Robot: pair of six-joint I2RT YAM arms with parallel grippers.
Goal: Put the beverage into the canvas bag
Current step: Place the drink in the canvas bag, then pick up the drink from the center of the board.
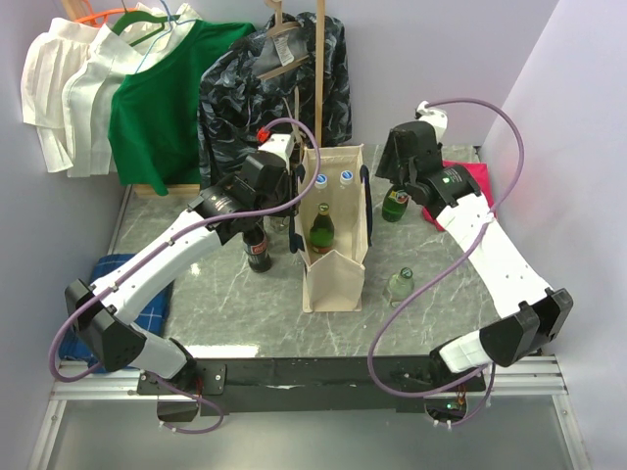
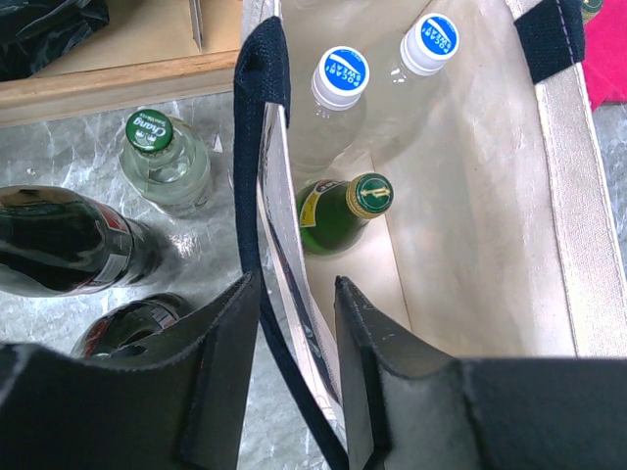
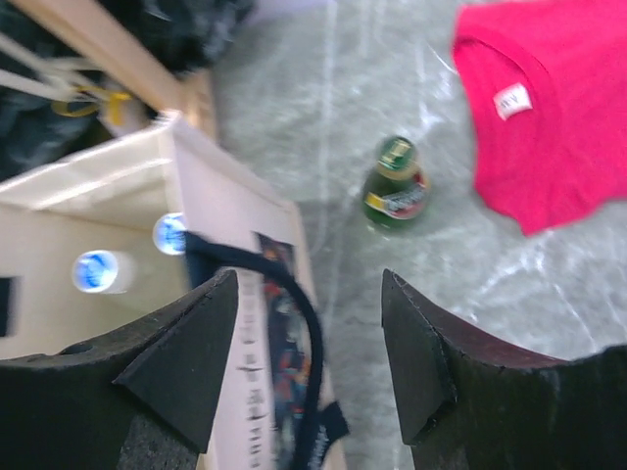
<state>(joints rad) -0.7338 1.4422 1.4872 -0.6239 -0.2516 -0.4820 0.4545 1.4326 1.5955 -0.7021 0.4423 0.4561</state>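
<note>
The task looks partly done, perhaps nearly so. The bag (image 1: pixel 333 279) stands upright at the centre of the desk (image 1: pixel 245 313) and already holds three drinks. A green bottle (image 2: pixel 345 211) sits against its left wall, and two white-capped bottles (image 2: pixel 340 76) (image 2: pixel 431 44) stand at the far end.

The left hand (image 2: pixel 297 299) hangs over the bag's left rim with its jaws apart. The wall and the navy handle (image 2: pixel 257 147) run through the gap, and nothing looks pinched. I judge the green bottle to be the one just put in.

The right hand (image 3: pixel 309 289) is open and empty, to the right of the bag in the upper right of the top view.

More drinks are outside the bag, if they too are meant to go in:
- a second green bottle (image 3: pixel 395 186) just right of the bag, near a red shirt (image 3: pixel 549 98)
- a clear bottle (image 2: pixel 162 162) left of the bag
- two dark bottles (image 2: pixel 69 245) (image 2: pixel 127 328) left of the bag
- a small bottle (image 1: pixel 400 285) standing lower right

The bag is cream canvas, tall and boxy. Its mouth gapes wide and its walls hold their shape.
</note>
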